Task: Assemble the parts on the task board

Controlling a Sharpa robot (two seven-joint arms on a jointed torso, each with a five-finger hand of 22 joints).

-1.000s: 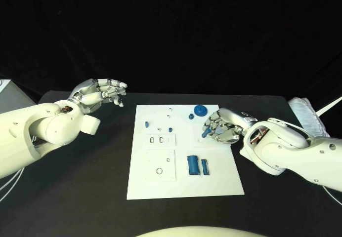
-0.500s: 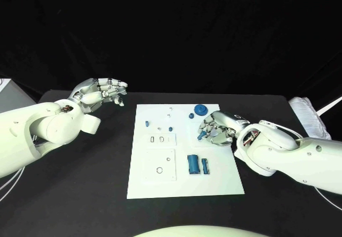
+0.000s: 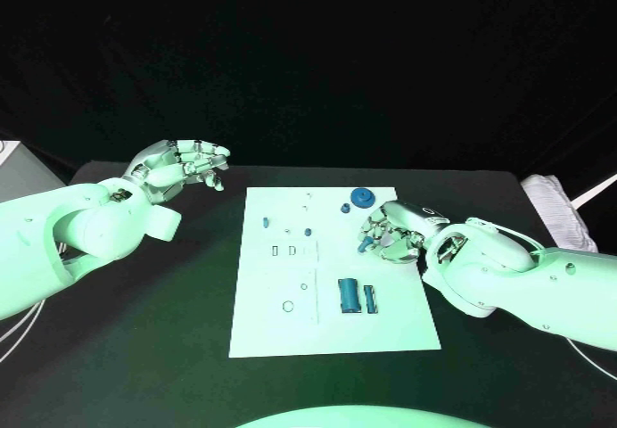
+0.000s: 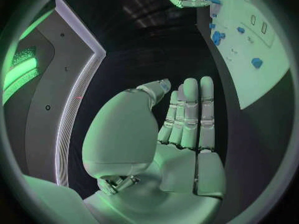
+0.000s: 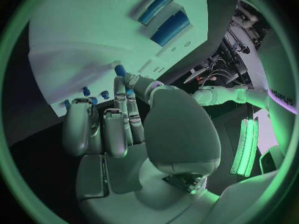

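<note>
The white task board (image 3: 386, 334) lies mid-table. On it are a round blue disc (image 3: 363, 197), a small blue piece (image 3: 345, 209), another small one (image 3: 267, 222), a thick blue cylinder (image 3: 347, 295) and a thin blue bar (image 3: 370, 299). My right hand (image 3: 396, 229) hovers over the board's right edge and pinches a small blue peg (image 3: 368, 241) at its fingertips; the right wrist view shows the peg (image 5: 119, 70) by the thumb tip. My left hand (image 3: 180, 165) is raised off the board's far left corner, fingers half curled and holding nothing (image 4: 187, 119).
Two slots (image 3: 292, 252) and a ring mark (image 3: 288, 306) sit on the board's left half. A white object (image 3: 555, 209) lies at the table's right edge, and a white box (image 3: 11, 160) stands at the far left.
My right hand has shifted a little to the left over the board's right edge, carrying the small blue peg. The left hand has stayed put.
</note>
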